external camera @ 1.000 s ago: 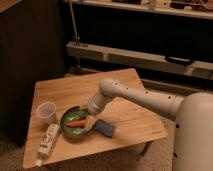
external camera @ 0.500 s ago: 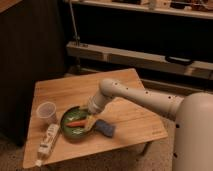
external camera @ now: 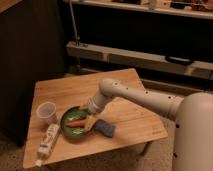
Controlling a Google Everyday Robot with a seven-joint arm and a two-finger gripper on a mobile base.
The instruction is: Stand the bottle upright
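Here, the wooden table (external camera: 125, 95) fills mid-frame. The white arm (external camera: 145, 97) reaches in from the lower right, bending down at centre, its gripper (external camera: 89, 121) spread and empty over the green plate's (external camera: 69, 133) right rim. The bottle (external camera: 47, 140) lies flat at lower left, just beside the plate.

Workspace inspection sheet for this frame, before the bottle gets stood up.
Surface: small wooden table, level.
Job's things: whitish plastic bottle with dark label, lying on its side near the front-left corner.
Clutter: translucent plastic cup, upright; round green plate holding an orange item; blue-grey sponge beside it.
Grippers: two-finger gripper open, over the plate's right side, apart from the bottle.
Cables: nothing seen.
Surroundings: dark shelving behind the table.
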